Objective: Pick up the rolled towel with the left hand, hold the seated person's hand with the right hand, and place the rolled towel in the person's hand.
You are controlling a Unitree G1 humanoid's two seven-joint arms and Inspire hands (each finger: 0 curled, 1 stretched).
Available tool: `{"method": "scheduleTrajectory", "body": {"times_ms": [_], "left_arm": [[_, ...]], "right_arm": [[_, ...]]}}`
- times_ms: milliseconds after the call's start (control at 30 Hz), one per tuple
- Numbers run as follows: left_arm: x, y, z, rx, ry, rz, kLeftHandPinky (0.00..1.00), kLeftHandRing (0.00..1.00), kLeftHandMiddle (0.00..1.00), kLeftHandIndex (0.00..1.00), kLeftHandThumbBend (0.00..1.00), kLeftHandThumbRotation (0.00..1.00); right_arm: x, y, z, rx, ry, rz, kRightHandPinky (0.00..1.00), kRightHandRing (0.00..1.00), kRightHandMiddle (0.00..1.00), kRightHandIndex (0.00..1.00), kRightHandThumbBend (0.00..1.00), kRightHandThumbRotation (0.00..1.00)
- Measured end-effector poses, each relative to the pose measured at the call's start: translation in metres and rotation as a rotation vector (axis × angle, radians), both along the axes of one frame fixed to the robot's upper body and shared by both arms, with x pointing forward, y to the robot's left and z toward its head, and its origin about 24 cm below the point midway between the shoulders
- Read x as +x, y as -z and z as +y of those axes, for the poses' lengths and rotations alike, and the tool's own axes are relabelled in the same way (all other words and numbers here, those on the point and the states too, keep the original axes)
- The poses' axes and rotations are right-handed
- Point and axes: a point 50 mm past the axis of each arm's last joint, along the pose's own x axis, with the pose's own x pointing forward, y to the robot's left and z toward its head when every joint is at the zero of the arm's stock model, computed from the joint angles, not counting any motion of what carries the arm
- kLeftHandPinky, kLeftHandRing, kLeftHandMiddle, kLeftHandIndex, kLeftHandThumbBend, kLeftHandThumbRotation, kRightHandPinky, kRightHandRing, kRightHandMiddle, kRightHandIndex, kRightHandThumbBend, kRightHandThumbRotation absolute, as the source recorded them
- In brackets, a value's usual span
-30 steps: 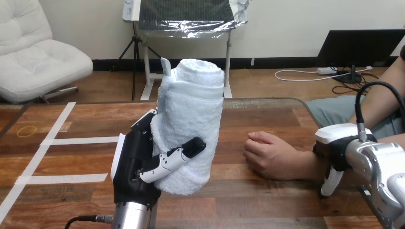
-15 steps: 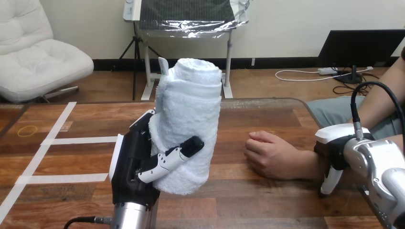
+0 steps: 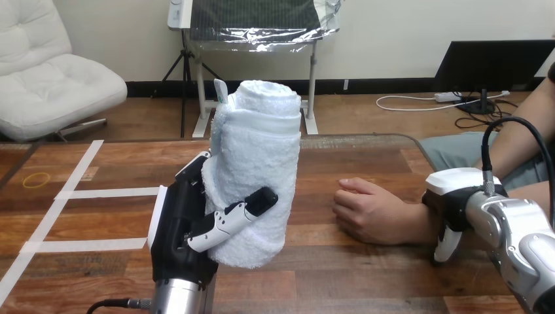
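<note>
Edging left, the left hand [image 3: 177,229] keeps fingers [image 3: 226,222] curled round the upright rolled towel [image 3: 255,163]; right hand [image 3: 458,199] over the person's wrist [image 3: 419,226], grip unclear.

Wooden worktop [image 3: 366,281] in front of us, dark brown planks running side to side. Over on the left, strips of white tape [image 3: 111,192] are stuck flat to it: one long diagonal, two shorter ones crossing out from it. Further left lies a thin yellow loop [image 3: 36,179]. On the right, the person's hand [image 3: 370,210] rests palm down on the wood, fingers curled under.
</note>
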Motion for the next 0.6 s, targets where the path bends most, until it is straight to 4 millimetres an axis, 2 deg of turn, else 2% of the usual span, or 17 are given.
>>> {"method": "scheduleTrajectory", "body": {"times_ms": [167,267,533,600], "left_arm": [[0.0001,-0.0008,0.0002,-0.001,-0.003,-0.002,0.31,0.36,0.43,0.48,0.76,0.06],[0.0001,-0.0008,0.0002,-0.001,-0.004,-0.002,0.31,0.37,0.43,0.48,0.76,0.06],[0.0002,-0.0007,0.0006,0.003,-0.005,-0.001,0.31,0.37,0.43,0.48,0.75,0.07],[0.0002,-0.0007,0.0008,0.006,-0.005,-0.001,0.32,0.38,0.44,0.48,0.75,0.06]], "right_arm": [[0.0004,0.002,-0.0014,0.005,0.002,-0.021,0.33,0.45,0.57,0.72,0.69,0.02],[0.0006,0.003,-0.0024,0.004,0.002,-0.032,0.32,0.45,0.57,0.73,0.68,0.01],[0.001,0.0048,-0.0046,0.01,0.004,-0.057,0.22,0.33,0.47,0.74,0.65,0.0],[0.0012,0.0049,-0.0052,0.009,0.006,-0.062,0.18,0.28,0.42,0.65,0.62,0.0]]}}
